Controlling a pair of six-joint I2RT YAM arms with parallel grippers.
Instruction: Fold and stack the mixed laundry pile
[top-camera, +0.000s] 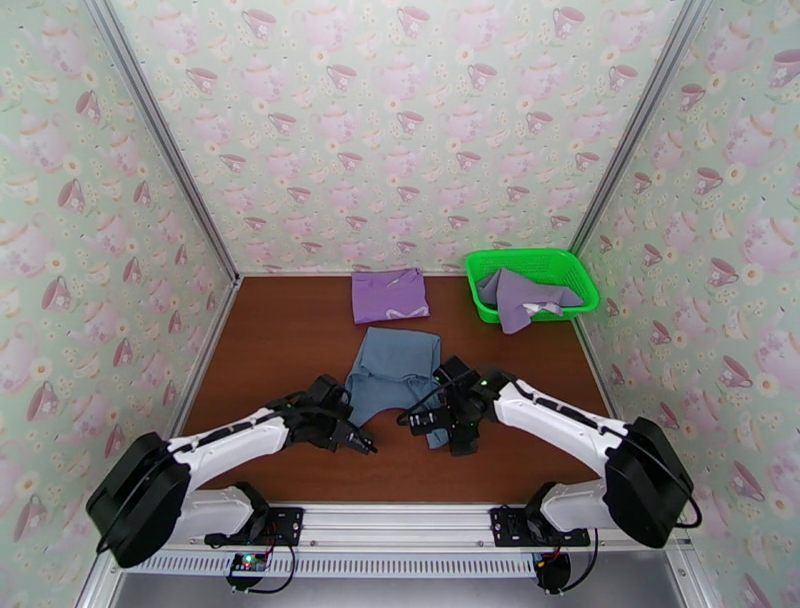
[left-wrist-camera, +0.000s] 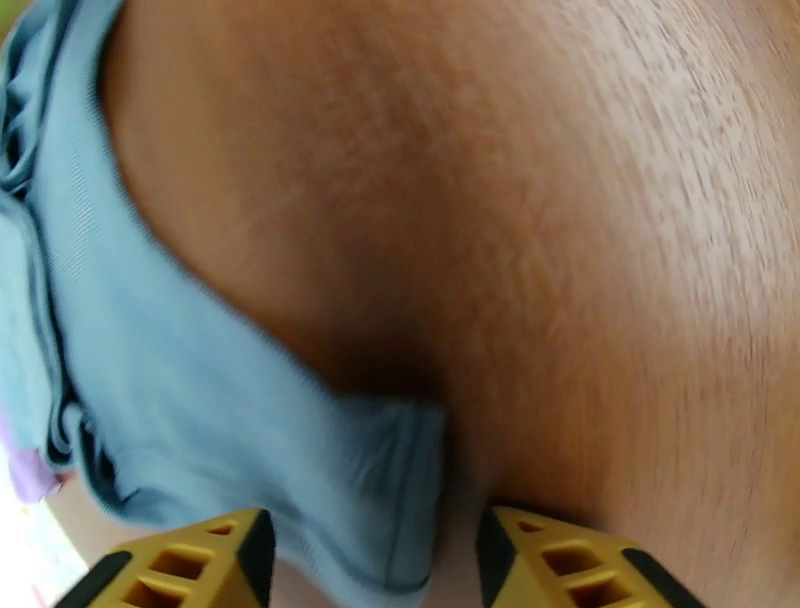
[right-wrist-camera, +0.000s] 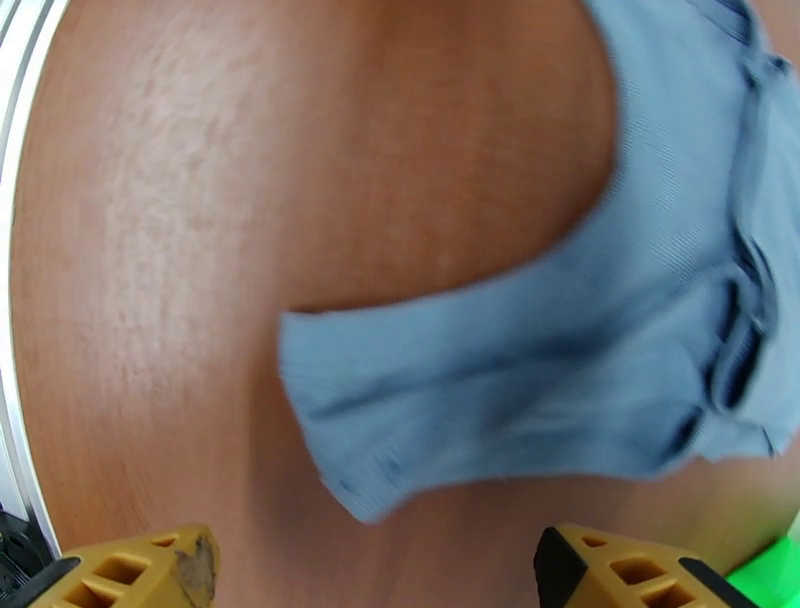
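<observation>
The dusty blue-grey garment (top-camera: 395, 365) lies spread at the table's middle, its two lower ends pointing toward the arms. My left gripper (top-camera: 360, 440) is low at its left end; in the left wrist view that cloth end (left-wrist-camera: 330, 480) reaches between the yellow fingers (left-wrist-camera: 235, 560), which stand apart around it, so the gripper (left-wrist-camera: 372, 565) is open. My right gripper (top-camera: 430, 425) hovers at the right end (right-wrist-camera: 480, 380), open wide (right-wrist-camera: 370, 570), with no cloth between its fingers. The folded purple shirt (top-camera: 390, 295) lies at the back. The lavender-grey garment (top-camera: 525, 295) lies crumpled in the basket.
The green mesh basket (top-camera: 520, 254) stands at the back right corner, against the wall. Patterned walls close in the brown table (top-camera: 280, 340) on three sides. Bare wood stretches left of the blue-grey garment and along the front edge.
</observation>
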